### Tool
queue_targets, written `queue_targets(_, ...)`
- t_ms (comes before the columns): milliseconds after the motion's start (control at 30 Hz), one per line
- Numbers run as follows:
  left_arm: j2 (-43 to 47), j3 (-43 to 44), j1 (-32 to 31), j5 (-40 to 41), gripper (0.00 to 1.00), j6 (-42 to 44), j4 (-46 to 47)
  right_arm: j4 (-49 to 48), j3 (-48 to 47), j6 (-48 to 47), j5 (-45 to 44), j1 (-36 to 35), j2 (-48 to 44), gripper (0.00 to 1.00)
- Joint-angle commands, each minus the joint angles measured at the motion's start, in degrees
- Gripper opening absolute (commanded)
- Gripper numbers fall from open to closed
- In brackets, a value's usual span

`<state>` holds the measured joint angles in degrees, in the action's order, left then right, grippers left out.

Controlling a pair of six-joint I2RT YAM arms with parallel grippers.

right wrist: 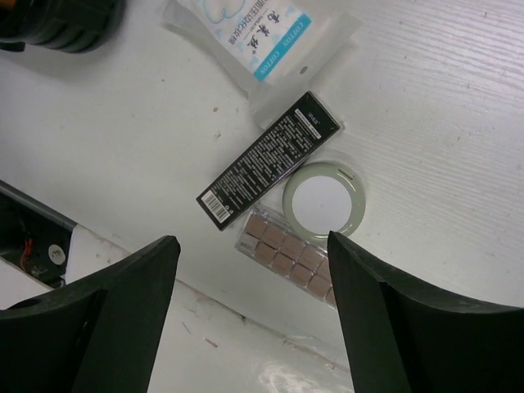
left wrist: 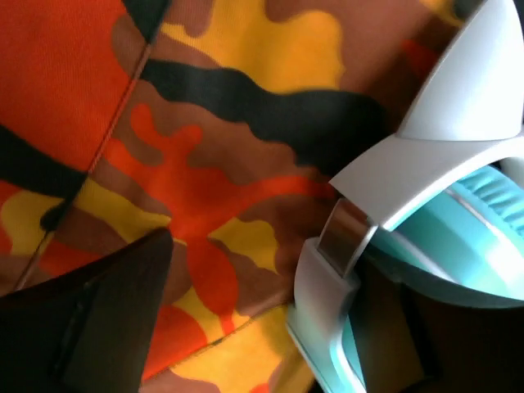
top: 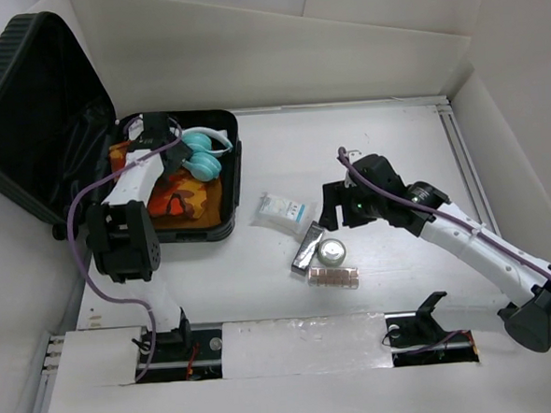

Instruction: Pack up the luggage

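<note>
Inside the luggage (top: 36, 118), left gripper (top: 168, 136) gapes wide beside headphones (top: 205, 159).

"COTTON" on white packet (right wrist: 260, 41) (twice, probably); black box (right wrist: 270, 158) print illegible.

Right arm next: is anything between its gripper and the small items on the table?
Nothing visible. The right gripper hangs open directly above the slim black printed box, the round pale-green tin and the clear case of brown squares.

Spread claw (right wrist: 250, 240) over slim black box (right wrist: 268, 170), round pale-green compact (right wrist: 325, 199) and clear case of brown squares (right wrist: 286, 255)
</note>
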<state>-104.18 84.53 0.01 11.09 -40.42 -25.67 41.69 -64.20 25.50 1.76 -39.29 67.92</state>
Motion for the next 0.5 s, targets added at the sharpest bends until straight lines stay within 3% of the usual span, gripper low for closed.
queue_targets(0, 10.82, 1.34, -0.01, 2.53, 0.84, 1.57, 3.95, 0.14, 0.48, -0.36, -0.62, 0.35, -0.16, 0.8)
queue_targets(100, 17.24, 1.34, -0.01, 2.53, 0.89, 2.89, 4.49, -1.17, 0.48, -0.36, -0.09, 0.35, 0.55, 0.8)
queue_targets(200, 21.91, 1.34, -4.39, 3.67, 0.92, 5.34, 1.95, -1.88, 0.48, -0.36, -0.09, 0.35, 3.0, 0.8)
queue_targets(300, 24.72, -0.5, -12.99, 5.51, 0.92, 5.88, -1.04, -3.01, -1.0, -0.36, 0.34, 0.35, 6.42, 0.81)
queue_targets(467, 29.81, -12.88, -23.81, 2.8, 0.88, 0.89, -1.66, -6.53, -1.02, 1.04, 2.28, -0.26, 14.67, 0.78)
